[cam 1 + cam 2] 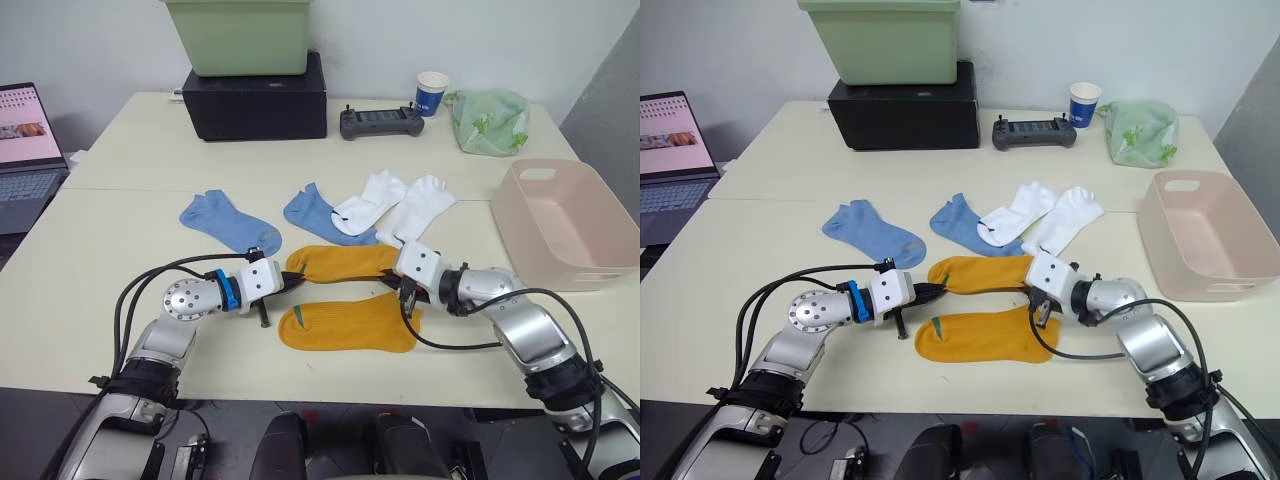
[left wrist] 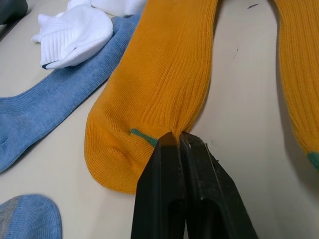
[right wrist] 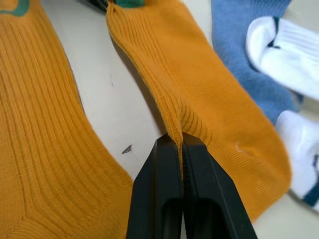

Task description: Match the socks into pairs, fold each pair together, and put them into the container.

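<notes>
1. Between the two tools, the far mustard sock is pinched at both ends: left tool clenched on a fold of cloth by its green-tab end, right tool clenched on its other end. Wrist views show ribbed fabric bunched up into each closed tip.
2. Just nearer than both tools lies the near mustard sock, flat on the desk, its long axis side to side, parallel to the held one, a bare strip of desk between them. Likely next move: carry the held sock toward the robot onto it, both arms equally close.
3. Beyond the tools: two light blue socks and two white socks, one white overlapping a blue.
4. Farther off, past the right tool's outer side, the pink container sits empty.
</notes>
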Controlling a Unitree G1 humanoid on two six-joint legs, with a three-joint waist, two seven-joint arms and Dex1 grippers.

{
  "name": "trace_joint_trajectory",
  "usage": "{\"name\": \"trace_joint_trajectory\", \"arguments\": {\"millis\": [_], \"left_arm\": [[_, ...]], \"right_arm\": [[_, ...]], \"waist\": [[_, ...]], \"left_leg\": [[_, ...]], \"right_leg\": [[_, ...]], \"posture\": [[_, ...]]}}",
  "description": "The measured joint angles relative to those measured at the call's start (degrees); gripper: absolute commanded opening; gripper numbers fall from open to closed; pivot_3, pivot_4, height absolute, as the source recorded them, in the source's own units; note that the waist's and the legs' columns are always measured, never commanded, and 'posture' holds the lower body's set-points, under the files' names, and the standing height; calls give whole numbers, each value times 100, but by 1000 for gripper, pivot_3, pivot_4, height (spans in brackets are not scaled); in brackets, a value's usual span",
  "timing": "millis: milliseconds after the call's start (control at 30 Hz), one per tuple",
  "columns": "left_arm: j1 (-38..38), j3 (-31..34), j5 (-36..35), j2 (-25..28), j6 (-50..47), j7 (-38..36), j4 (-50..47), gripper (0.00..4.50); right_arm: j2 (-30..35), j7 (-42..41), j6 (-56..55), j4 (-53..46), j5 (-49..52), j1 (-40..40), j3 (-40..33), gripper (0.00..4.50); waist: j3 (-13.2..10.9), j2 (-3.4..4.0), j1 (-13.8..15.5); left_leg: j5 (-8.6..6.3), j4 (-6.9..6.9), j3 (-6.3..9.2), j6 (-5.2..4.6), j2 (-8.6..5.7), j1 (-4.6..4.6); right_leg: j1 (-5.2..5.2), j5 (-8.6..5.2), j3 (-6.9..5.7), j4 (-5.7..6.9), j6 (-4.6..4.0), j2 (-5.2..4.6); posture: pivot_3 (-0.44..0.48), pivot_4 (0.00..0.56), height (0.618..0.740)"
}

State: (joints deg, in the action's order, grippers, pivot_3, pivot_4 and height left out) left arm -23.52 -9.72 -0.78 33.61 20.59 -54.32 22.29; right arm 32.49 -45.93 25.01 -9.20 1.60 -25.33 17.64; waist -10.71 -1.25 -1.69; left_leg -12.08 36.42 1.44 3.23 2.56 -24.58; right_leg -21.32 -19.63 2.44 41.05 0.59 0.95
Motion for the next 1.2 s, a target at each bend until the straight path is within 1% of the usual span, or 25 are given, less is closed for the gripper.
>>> {"name": "trace_joint_trajectory", "arguments": {"millis": [100,200,267,333,433,467,600,667,733,800,933,1100,1200], "left_arm": [[51,12,-107,61,-91,-142,-115,20],[96,105,-358,87,-411,-251,-364,20],[206,232,-647,248,-783,-396,-879,20],[379,394,-1044,486,-1298,-559,-1526,20],[752,656,-1790,923,-2246,-851,-2694,20],[846,692,-1947,1016,-2453,-916,-2917,20],[1267,873,-2772,1560,-3633,-1159,-3932,20],[1574,1046,-3195,2023,-4237,-1339,-4383,20],[1872,1236,-3621,2314,-4766,-1454,-4752,20],[2061,1288,-3930,2440,-5157,-1512,-4981,20],[2105,1289,-4110,2490,-5646,-1459,-5079,20],[2163,1220,-4229,2500,-6158,-1440,-5083,20],[2168,1230,-4464,2736,-6434,-1616,-5150,20]], "right_arm": [[17,-93,-126,12,2,-129,-72,0],[118,-338,-271,37,54,-239,-99,0],[348,-649,-437,36,153,-245,-102,0],[504,-896,-415,-50,316,-226,-169,0],[867,-1371,-116,-563,810,-175,-418,0],[941,-1467,0,-704,945,-162,-470,0],[1283,-1927,702,-1340,1732,-47,-646,0],[1567,-2183,1208,-1672,2294,21,-794,0],[1761,-2293,1774,-1989,2917,63,-1032,0],[1864,-2321,2229,-2272,3450,141,-1199,0],[1956,-2220,2823,-2566,4068,438,-1242,0],[2118,-2184,2875,-2595,4122,995,-1140,0],[2313,-2308,2900,-2596,4257,1046,-1142,0]], "waist": [[0,0,-5],[0,0,-4],[0,0,-6],[-1,0,-13],[-1,1,-19],[-1,1,-19],[-1,1,-16],[-2,2,-21],[-3,2,-19],[-3,2,-13],[-3,2,-10],[-3,2,-13],[-3,1,-20]], "left_leg": [[0,0,-1,0,2,-1],[0,0,2,0,3,-2],[0,0,2,0,3,-5],[0,0,2,0,6,-5],[0,-1,6,0,9,-4],[0,-1,6,0,9,-3],[-1,0,8,0,9,1],[-1,-2,12,-1,11,2],[-1,-3,13,-1,11,3],[-1,-3,12,-1,11,7],[-1,-3,5,-1,7,7],[-1,-4,2,-2,7,6],[-1,-5,3,-2,10,8]], "right_leg": [[-2,0,0,0,0,0],[-2,0,0,-1,0,0],[-3,0,1,-4,0,0],[-4,0,4,-4,0,0],[-2,0,4,-4,0,0],[-1,-1,4,-3,0,0],[3,-1,4,-4,-1,0],[2,-1,8,-6,-1,0],[3,-1,6,-6,-1,0],[8,-2,5,-7,-1,-1],[8,-2,7,-9,0,0],[4,-3,8,-11,1,1],[4,-3,8,-11,1,3]], "posture": [[0,150,740],[0,150,740],[0,150,740],[0,150,740],[0,150,740],[0,150,740],[0,150,740],[0,150,740],[0,150,740],[0,150,740],[0,150,740],[0,150,740],[0,150,740]]}}
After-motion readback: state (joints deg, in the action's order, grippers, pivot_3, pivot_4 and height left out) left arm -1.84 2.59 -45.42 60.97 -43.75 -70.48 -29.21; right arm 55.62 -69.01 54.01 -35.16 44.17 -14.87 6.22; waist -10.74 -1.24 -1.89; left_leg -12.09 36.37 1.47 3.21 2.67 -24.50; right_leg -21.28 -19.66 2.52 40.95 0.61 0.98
